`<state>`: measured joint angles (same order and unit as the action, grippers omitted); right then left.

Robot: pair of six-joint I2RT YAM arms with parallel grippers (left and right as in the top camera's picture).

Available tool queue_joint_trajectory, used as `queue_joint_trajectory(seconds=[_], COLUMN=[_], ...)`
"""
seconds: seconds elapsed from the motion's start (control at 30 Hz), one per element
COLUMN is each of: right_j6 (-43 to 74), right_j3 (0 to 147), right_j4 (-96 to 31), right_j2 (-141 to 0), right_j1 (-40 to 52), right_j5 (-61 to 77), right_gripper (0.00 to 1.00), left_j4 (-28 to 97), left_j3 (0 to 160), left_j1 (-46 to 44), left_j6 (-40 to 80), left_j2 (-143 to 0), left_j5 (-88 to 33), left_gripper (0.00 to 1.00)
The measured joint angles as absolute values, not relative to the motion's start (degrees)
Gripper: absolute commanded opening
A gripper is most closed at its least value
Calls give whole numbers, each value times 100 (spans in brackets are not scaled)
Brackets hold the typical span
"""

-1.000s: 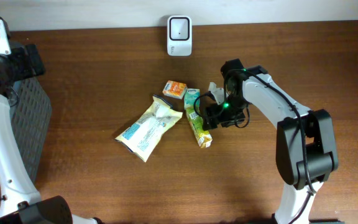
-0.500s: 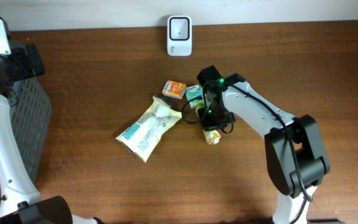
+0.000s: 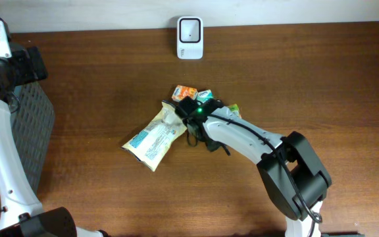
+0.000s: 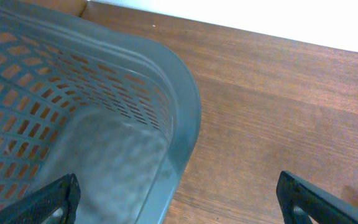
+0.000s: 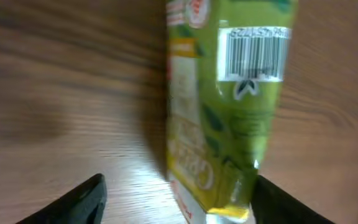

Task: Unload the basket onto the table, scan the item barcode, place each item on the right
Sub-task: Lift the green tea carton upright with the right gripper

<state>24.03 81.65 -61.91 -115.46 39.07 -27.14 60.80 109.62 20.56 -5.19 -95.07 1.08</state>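
Down at mid-table, the right gripper point(image 5: 179, 194) hovers over the green packet point(image 5: 229, 118) with jaws wide, and closing off-centre could crumple it and hide its barcode point(image 5: 254, 53).

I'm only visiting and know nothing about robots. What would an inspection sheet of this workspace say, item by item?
Surface: brown wooden table, no spills seen.
Job's things: white scanner at the far edge; green packet lying flat, its barcode facing the right wrist camera.
Clutter: orange packet and yellow-and-blue bag beside the green packet.
Grippers: right gripper open, fingers either side of the green packet; left gripper open above a grey basket.
Cables: thin dark cable looping by the right arm's wrist.
Surroundings: pale wall behind the table.
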Motion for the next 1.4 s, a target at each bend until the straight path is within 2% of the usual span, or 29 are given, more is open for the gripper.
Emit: queue_joint_trajectory(seconds=[0.13,0.2,0.3,0.37,0.57,0.67,0.7,0.77,0.83,1.0,1.1,1.27,1.4], right_j6=[1970,1629,1061,1057,1208,1319,1343,1343,1376,1494,1507,1503,926], right_j3=[8346,8403,8453,8493,8020,7487,7349,7181,7181,7188,7205,7312,7483], right_j4=[-6198,-6211,-6281,-6390,-5815,-5352,-5196,-5142,-5109,-5124,-5133,-5286,-5603], right_j2=[-11535,-11439,-11107,-10984,-10986,-10993,-10993,-10993,-10993,-10986,-10943,-10934,-10934], right_j1=[3820,3575,2941,2646,2853,2886,2886,2886,2886,2886,2886,2884,2709], right_j5=[-1640,-856,270,287,156,161,161,156,176,104,95,106,991], right_gripper=[83,83,90,99,100,91,81,47,32,17,4,4,4], left_j4=[6080,6077,6080,6080,6080,6082,6082,6080,6080,6080,6080,6080,6082], left_j3=[10962,10962,10962,10962,10962,10962,10962,10962,10962,10962,10962,10962,10962], left_j1=[2056,2056,2056,2056,2056,2056,2056,2056,2056,2056,2056,2056,2056], left_j6=[-517,-517,-519,-519,-519,-519,-519,-519,-519,-517,-519,-517,-519], left_j2=[-9507,-9507,-9507,-9507,-9507,-9507,-9507,-9507,-9507,-9507,-9507,-9507,-9507], left_j5=[108,108,108,108,108,108,108,108,108,108,108,108,108], left_gripper=[99,99,99,99,99,99,99,99,99,99,99,99,99])
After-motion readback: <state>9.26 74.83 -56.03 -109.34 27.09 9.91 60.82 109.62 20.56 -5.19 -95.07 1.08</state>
